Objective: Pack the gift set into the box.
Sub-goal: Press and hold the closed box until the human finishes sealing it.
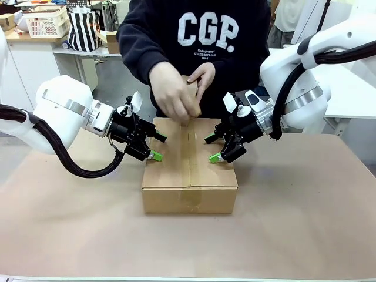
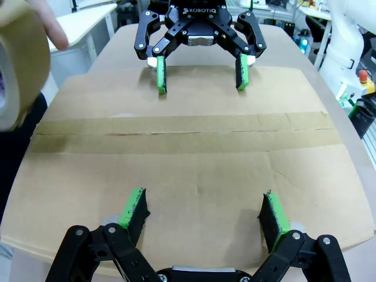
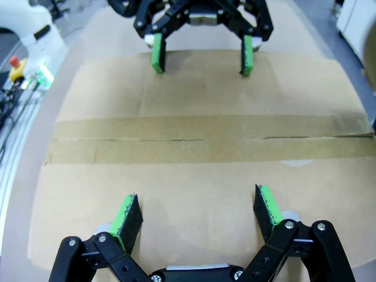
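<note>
Box point(image 1: 189, 170) sat mid-desk point(image 1: 305, 223), flaps shut, brown tape along centre seam. Left end effector point(image 1: 157, 147) and right end effector point(image 1: 212, 148) open, empty, pads on its top. Person's hands point(image 1: 179, 91) at far edge.

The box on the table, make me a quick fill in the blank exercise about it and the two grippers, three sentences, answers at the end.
1. The flaps of the box are ____.
2. A strip of brown ____ runs along its centre seam.
3. The left gripper and the right gripper both have their jaws ____ over the box top.

Missing words: closed; tape; open
</note>
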`<state>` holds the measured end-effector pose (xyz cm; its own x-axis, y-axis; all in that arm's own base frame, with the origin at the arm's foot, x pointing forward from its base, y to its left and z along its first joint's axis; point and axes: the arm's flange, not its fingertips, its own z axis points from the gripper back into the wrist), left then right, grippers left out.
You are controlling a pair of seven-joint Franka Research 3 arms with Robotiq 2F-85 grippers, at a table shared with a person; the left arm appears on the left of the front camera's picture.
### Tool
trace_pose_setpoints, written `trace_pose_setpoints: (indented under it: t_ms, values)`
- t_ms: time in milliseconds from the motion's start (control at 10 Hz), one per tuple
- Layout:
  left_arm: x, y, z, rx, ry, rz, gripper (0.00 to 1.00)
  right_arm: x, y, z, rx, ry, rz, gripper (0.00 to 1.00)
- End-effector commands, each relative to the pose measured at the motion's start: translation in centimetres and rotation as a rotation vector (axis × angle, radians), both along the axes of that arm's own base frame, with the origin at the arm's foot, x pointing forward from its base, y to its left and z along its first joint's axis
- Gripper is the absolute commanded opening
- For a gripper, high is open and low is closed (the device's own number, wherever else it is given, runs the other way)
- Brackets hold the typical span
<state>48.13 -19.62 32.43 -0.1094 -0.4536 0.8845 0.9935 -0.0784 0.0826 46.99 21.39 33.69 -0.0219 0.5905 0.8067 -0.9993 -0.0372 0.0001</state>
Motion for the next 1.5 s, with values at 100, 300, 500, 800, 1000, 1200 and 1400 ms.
trace_pose_setpoints:
  t_ms: [100,300,500,800,1000,1200,1400]
  values:
    - [-0.11,0.14,-0.19,-0.001,0.004,0.001,1.0,-0.02,-0.05,-0.3,0.003,-0.007,0.0,1.0]
    - [-0.11,0.14,-0.19,-0.001,0.004,0.001,1.0,-0.02,-0.05,-0.3,0.003,-0.007,0.0,1.0]
    - [-0.11,0.14,-0.19,-0.001,0.004,0.001,1.0,-0.02,-0.05,-0.3,0.003,-0.007,0.0,1.0]
    - [-0.11,0.14,-0.19,-0.001,0.004,0.001,1.0,-0.02,-0.05,-0.3,0.003,-0.007,0.0,1.0]
    - [-0.11,0.14,-0.19,-0.001,0.004,0.001,1.0,-0.02,-0.05,-0.3,0.003,-0.007,0.0,1.0]
    - [-0.11,0.14,-0.19,-0.001,0.004,0.001,1.0,-0.02,-0.05,-0.3,0.003,-0.007,0.0,1.0]
    - [-0.11,0.14,-0.19,-0.001,0.004,0.001,1.0,-0.02,-0.05,-0.3,0.003,-0.007,0.0,1.0]
